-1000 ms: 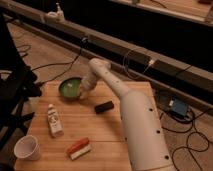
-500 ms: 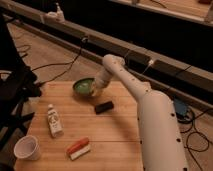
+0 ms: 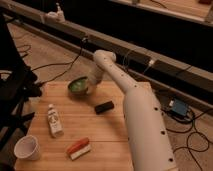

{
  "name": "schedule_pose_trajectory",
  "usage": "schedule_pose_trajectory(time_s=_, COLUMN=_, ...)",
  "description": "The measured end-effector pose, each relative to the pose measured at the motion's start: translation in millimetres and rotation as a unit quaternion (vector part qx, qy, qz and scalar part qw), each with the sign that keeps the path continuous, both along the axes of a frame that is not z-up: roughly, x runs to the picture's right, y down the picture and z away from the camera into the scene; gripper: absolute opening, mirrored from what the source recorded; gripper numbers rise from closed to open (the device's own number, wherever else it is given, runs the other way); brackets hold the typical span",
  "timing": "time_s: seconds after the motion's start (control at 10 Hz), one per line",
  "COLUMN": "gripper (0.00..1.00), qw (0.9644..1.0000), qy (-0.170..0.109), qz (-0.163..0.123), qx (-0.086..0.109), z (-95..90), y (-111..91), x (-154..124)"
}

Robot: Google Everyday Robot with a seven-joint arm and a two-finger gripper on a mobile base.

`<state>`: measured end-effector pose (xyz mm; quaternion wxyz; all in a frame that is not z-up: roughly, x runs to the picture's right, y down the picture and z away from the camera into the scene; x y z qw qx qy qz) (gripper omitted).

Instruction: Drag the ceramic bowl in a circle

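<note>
The green ceramic bowl [image 3: 77,85] is held tilted just above the wooden table [image 3: 115,125] near its far edge, left of centre. My white arm reaches from the lower right, bends high above the table's far edge and comes down to the bowl. The gripper [image 3: 91,84] holds the bowl's right rim. The rim's right side is hidden behind the gripper.
A small black block [image 3: 104,106] lies right of the bowl, towards the front. A white bottle [image 3: 54,120] lies on the left, a white paper cup [image 3: 26,147] stands at the front left, and a red-and-white object [image 3: 78,148] lies near the front. A dark chair [image 3: 12,95] stands to the left. Cables and a blue box [image 3: 177,107] lie on the floor to the right.
The bowl and the gripper first moved right along the far side of the table, then came back a little to the left. The other things have not moved.
</note>
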<state>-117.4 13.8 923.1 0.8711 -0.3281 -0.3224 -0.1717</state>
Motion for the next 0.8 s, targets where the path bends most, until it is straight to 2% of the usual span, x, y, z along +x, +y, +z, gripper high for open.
schedule_pose_trajectory(time_s=0.2, gripper=0.00, qw=0.9994, qy=-0.029, qz=-0.016, qx=0.003, z=-10.5, y=1.9, x=-25.0)
schedule_pose_trajectory(time_s=0.4, gripper=0.00, qw=0.9988, qy=-0.045, qz=-0.022, qx=0.001, z=-24.4, y=6.3, x=-27.1)
schedule_pose_trajectory(time_s=0.6, gripper=0.00, qw=0.9991, qy=-0.039, qz=-0.020, qx=-0.001, z=-39.8, y=12.2, x=-3.7)
schedule_pose_trajectory(time_s=0.8, gripper=0.00, qw=0.9995, qy=-0.015, qz=-0.026, qx=-0.010, z=-57.4, y=24.4, x=40.6)
